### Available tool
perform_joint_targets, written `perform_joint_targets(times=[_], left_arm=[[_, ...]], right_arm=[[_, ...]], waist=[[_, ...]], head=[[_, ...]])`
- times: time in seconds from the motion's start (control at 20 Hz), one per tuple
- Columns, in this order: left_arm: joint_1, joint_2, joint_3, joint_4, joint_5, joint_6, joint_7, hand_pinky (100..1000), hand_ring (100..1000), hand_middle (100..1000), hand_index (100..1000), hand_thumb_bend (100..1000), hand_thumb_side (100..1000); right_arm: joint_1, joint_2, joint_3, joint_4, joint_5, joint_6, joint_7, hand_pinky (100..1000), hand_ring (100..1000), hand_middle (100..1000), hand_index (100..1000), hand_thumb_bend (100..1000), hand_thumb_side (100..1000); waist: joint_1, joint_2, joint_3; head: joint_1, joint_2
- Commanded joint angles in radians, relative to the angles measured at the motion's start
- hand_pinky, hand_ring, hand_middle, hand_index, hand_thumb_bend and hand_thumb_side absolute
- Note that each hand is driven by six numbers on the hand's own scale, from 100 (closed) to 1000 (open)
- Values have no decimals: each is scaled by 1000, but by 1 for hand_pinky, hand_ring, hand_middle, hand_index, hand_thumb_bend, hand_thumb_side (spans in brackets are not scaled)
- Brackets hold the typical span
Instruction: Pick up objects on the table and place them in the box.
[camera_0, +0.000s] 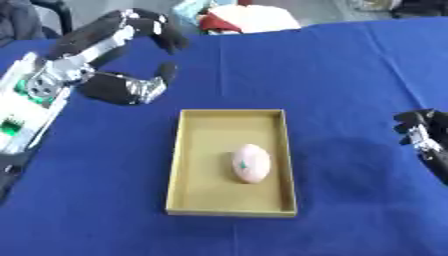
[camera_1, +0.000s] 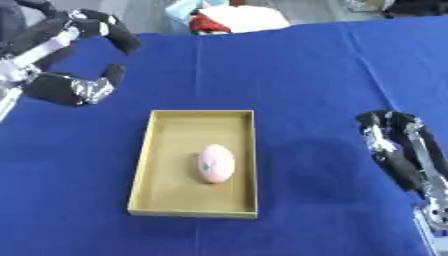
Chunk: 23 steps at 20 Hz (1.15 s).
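A shallow tan box (camera_0: 194, 165) lies on the blue tablecloth in the middle of the view. Inside it rests a pale pink egg-shaped object (camera_0: 251, 163) with a small green mark. My left hand (camera_0: 122, 55) hovers up and to the left of the box, fingers and thumb spread apart in a wide arc with nothing between them. My right hand (camera_1: 398, 145) sits at the right edge, fingers relaxed and pointing sideways, holding nothing.
The blue table (camera_0: 332, 80) stretches all around the box. Beyond its far edge lie a white and red bundle (camera_0: 247, 19) and a light blue item (camera_0: 188, 9).
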Motion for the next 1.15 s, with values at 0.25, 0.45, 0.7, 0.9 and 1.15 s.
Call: perform_joint_targets(times=[0.25,0.45,0.7,0.9,1.15], left_arm=[[51,-25,83,-31,57,50,75,672,636,648,805,100,586],[75,-50,98,-31,69,63,85,671,634,648,807,100,627],[88,-70,106,-17,71,73,89,671,635,650,810,100,642],[98,-80,111,-10,71,76,91,671,635,650,811,100,664],[104,-94,111,3,70,76,87,671,635,651,811,100,674]], right_arm=[[-10,-17,-14,-21,3,3,-9,486,626,460,667,100,800],[-11,-16,-16,-22,2,5,-13,486,626,460,666,100,798],[-11,-16,-16,-23,3,6,-13,486,626,461,667,100,796],[-10,-14,-17,-23,3,6,-14,486,626,460,666,100,798],[-11,-18,-15,-23,3,6,-12,486,626,460,666,100,796]], waist=[[-10,-13,9],[-12,-13,16],[-15,-14,17],[-15,-15,16],[-15,-14,24]], head=[[-4,-11],[-2,-10],[-4,-10],[-5,-9],[-8,-12]])
